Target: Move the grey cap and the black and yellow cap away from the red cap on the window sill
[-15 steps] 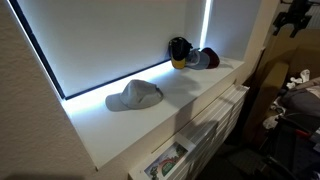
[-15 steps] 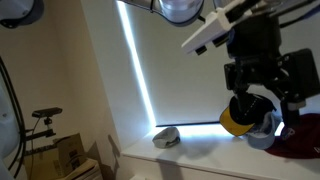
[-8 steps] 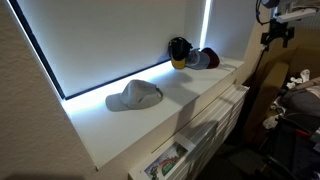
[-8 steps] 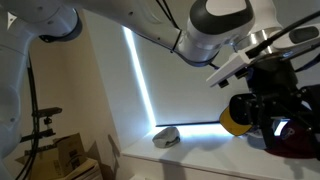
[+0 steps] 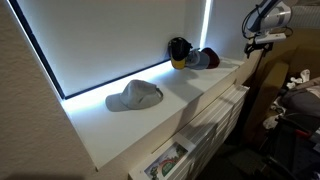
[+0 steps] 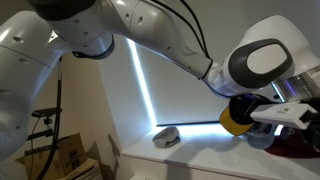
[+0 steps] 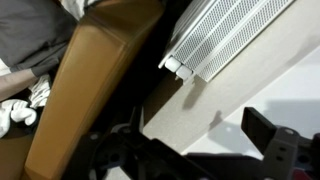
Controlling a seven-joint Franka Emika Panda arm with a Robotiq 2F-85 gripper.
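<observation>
The white window sill (image 5: 190, 95) carries the caps. At its far end the black and yellow cap (image 5: 179, 50) stands beside the dark bluish-grey cap (image 5: 199, 58), with the dark red cap (image 5: 212, 61) right behind it. In an exterior view the yellow brim (image 6: 235, 121) shows under the arm, the grey cap (image 6: 262, 137) is partly hidden and a strip of red cap (image 6: 298, 150) shows at the lower right. My gripper (image 5: 253, 46) hangs in the air beyond the sill's end, apart from the caps. In the wrist view its jaws (image 7: 190, 150) are spread and empty.
A paler light-grey cap (image 5: 134, 95) lies alone mid-sill, also in an exterior view (image 6: 165, 137). A white radiator (image 7: 235, 35) sits under the sill, with a brown leather seat (image 7: 90, 80) beside it. Clutter stands on the floor (image 5: 295, 95).
My arm has swung from the upper right towards the sill's far end and come lower. In the other exterior view it now covers more of the caps. The caps have not moved.
</observation>
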